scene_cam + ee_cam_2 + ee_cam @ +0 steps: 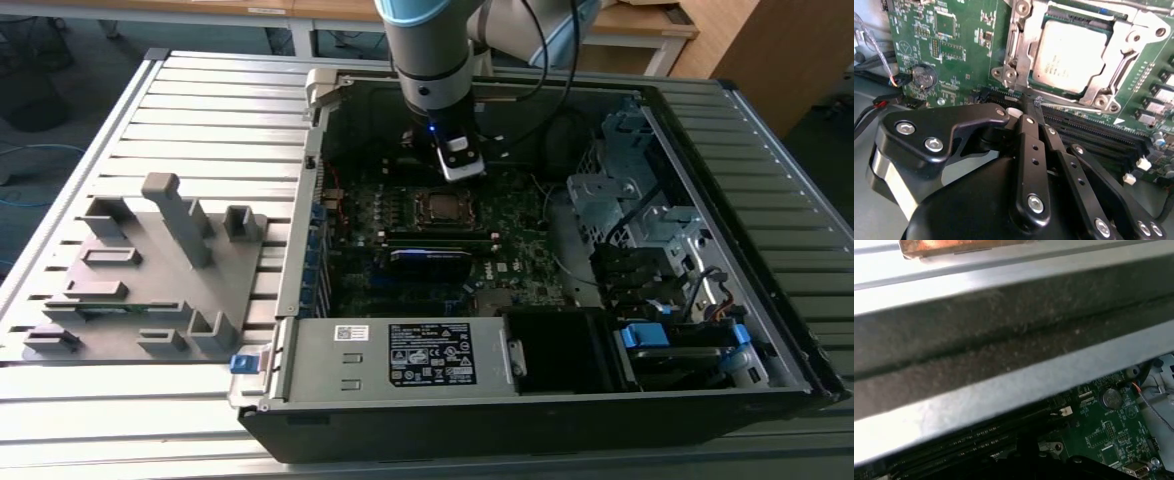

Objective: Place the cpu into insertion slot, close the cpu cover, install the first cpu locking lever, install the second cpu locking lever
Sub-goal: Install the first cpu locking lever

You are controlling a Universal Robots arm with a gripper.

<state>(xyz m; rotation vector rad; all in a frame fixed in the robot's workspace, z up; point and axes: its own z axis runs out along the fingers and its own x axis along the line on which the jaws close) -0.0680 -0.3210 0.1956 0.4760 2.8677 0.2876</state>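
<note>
Cpu (1069,55), silver-grey top up, sits in the insertion slot (1041,85) on the green motherboard (959,55), with the cpu cover (1124,65) closed flat around it so the chip shows through the square cut-out. Just beside the socket's edge, next to the long black memory slots (1094,132), the gripper (1035,106) has its black fingers (1033,150) drawn together to a narrow tip, clenched with nothing between them. From the exterior view, the arm (434,60) reaches down into the open computer case (534,400), with a grey fixture tray (134,270) on the slatted table (214,110) towards the exterior view's left.
</note>
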